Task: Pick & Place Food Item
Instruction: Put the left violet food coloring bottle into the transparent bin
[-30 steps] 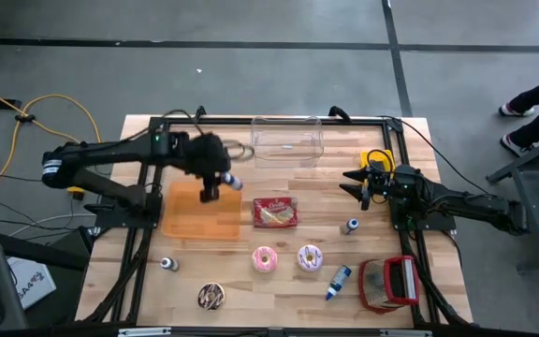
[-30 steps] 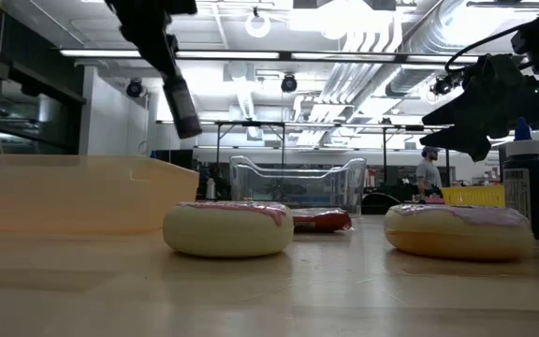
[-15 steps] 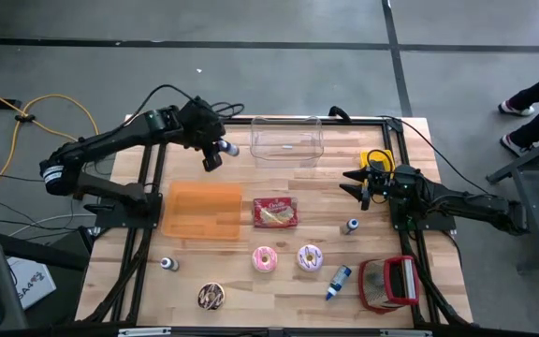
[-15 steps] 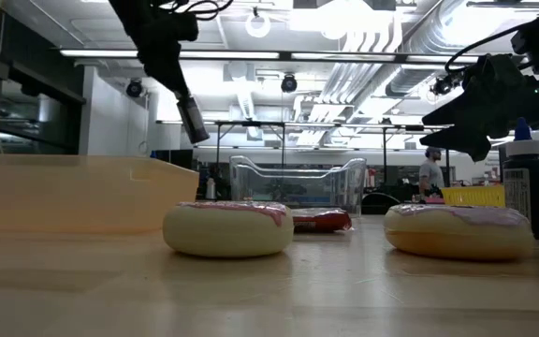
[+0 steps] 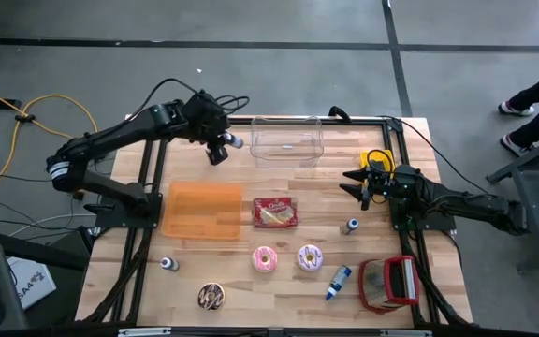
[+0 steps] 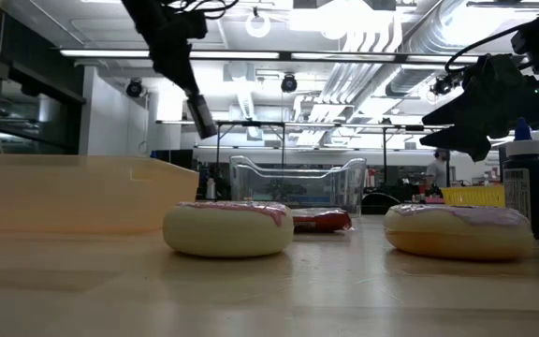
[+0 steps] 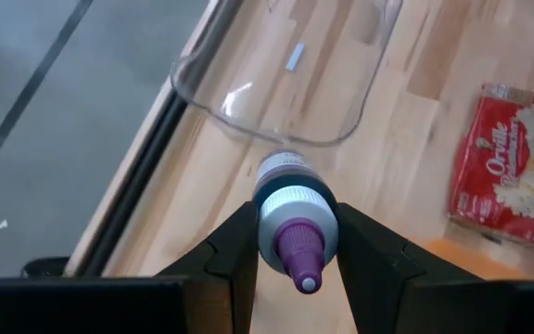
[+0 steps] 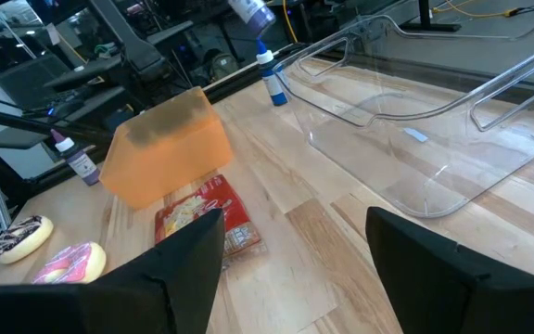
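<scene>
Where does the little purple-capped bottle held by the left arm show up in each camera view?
High: bottle, left of the clear bin.
Low: upper left, bottle in the air.
Left wrist: centre, bottle between the end effector's fingers.
Right wrist: top edge, bottle.
Shared landmark: clear bin.

The worktop (image 5: 279, 183) is pale planked wood (matt); the bin (image 5: 287, 140) is clear glossy plastic, the tray (image 5: 201, 212) translucent orange plastic.

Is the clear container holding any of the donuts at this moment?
No, the clear container is empty, and the donuts lie on the table's near part.
</scene>
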Controlling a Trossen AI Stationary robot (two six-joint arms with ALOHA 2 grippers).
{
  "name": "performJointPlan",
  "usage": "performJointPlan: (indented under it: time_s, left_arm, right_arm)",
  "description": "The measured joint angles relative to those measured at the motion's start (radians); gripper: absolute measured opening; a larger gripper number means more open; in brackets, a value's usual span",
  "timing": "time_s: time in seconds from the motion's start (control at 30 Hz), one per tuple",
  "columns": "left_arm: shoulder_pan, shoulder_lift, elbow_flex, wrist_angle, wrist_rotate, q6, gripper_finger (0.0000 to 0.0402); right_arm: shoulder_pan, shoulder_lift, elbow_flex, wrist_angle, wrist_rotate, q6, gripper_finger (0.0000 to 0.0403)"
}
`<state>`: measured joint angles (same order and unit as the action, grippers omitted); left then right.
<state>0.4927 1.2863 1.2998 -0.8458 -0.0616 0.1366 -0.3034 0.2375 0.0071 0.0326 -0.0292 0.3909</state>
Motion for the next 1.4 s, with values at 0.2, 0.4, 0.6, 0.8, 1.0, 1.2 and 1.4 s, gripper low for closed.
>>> performJointPlan:
  time_s: [0.2,0.4,0.6,0.8,1.0,1.2,1.4]
  left_arm:
    - [0.0,0.132,0.148,-0.041,0.0,0.041,0.0116]
    - [0.0,0.283,0.307,-0.09,0.003,0.073,0.0116]
    - [0.0,0.396,0.42,-0.097,0.006,0.114,0.0116]
    - [0.0,0.463,0.48,-0.094,0.007,0.138,0.0116]
    - [0.0,0.493,0.488,-0.091,0.007,0.159,0.0116]
    - [0.0,0.498,0.488,-0.066,0.003,0.204,0.0116]
    - [0.0,0.539,0.488,-0.053,-0.005,0.211,0.0116]
  right_arm:
    - [0.0,0.0,0.0,0.0,0.0,0.0,0.025]
    - [0.0,0.0,0.0,0.0,0.0,0.0,0.025]
    - [0.0,0.0,0.0,0.0,0.0,0.0,0.025]
    - [0.0,0.0,0.0,0.0,0.0,0.0,0.025]
    - [0.0,0.0,0.0,0.0,0.0,0.0,0.025]
    - [0.0,0.0,0.0,0.0,0.0,0.0,0.025]
    - [0.0,0.0,0.0,0.0,0.0,0.0,0.025]
